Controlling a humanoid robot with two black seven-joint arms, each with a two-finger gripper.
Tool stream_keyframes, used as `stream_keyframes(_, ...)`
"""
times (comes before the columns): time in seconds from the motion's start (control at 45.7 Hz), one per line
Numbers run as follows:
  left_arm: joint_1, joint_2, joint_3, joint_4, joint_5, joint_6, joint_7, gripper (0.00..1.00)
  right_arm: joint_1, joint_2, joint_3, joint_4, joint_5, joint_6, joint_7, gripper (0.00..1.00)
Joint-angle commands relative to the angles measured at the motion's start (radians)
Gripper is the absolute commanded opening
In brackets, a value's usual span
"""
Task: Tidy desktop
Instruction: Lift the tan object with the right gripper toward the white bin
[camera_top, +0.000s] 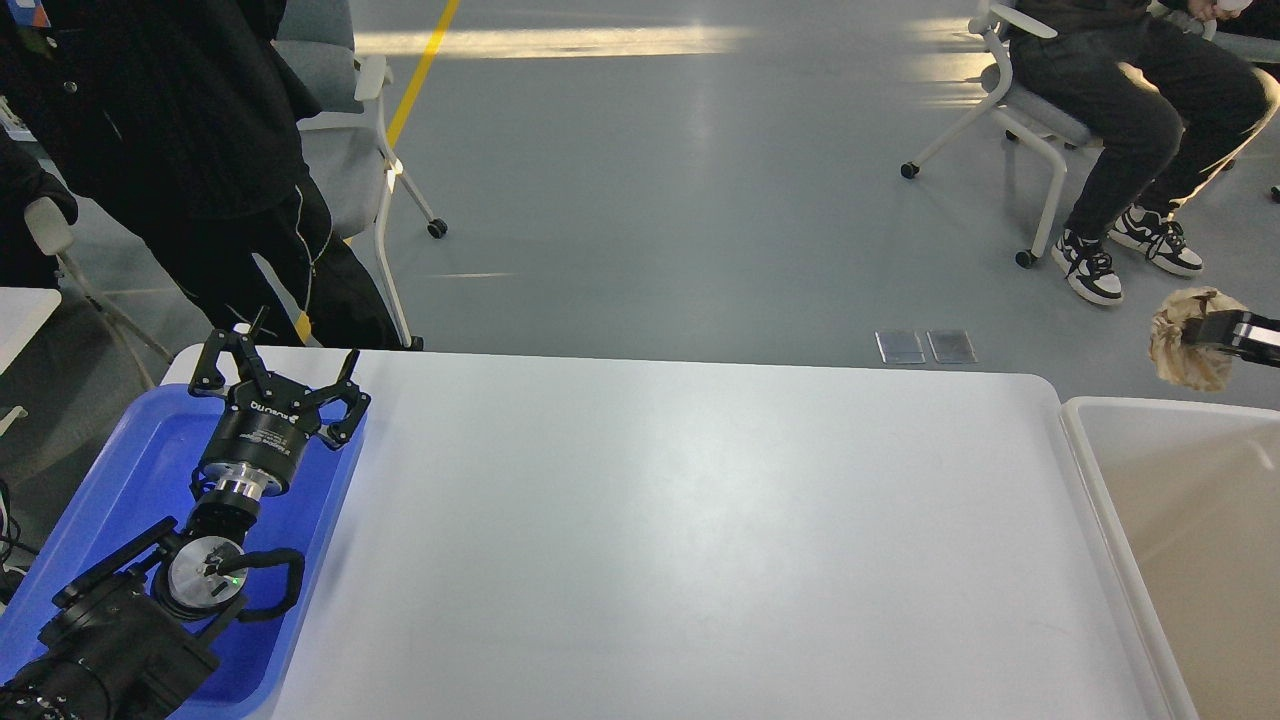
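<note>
The desktop (700, 540) runs long left-right; left claw (283, 372) gapes empty, right claw (1225, 330) pinches crumpled paper (1185, 340).

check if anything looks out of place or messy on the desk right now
Nothing on the desktop stands out. The one stray item is a crumpled brown paper wad held by the right gripper above the off-white bin. The left gripper hangs open over the blue tray.

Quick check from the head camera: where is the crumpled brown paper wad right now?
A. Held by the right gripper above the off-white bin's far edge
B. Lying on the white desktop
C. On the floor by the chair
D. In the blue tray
A: the right gripper is closed on the crumpled paper wad, off the desktop and above the far edge of the off-white bin.
</note>
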Motion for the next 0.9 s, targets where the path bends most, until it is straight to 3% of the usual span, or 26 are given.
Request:
stream_keyframes(0.0,-0.001,0.000,0.000,0.001,-0.001,0.001,0.000,1.00,-0.026,-0.018,0.001,-0.069,0.074,-0.030,0.034,0.00)
stream_keyframes(0.569,-0.001,0.000,-0.001,0.000,0.000,0.001,0.000,1.00,-0.259,0.114,0.001,-0.370,0.542,-0.140,0.146,0.00)
stream_keyframes(0.876,0.001,0.000,0.000,0.000,0.000,0.000,0.000,1.00,-0.420,0.299,0.013,-0.623,0.689,-0.142,0.157,0.00)
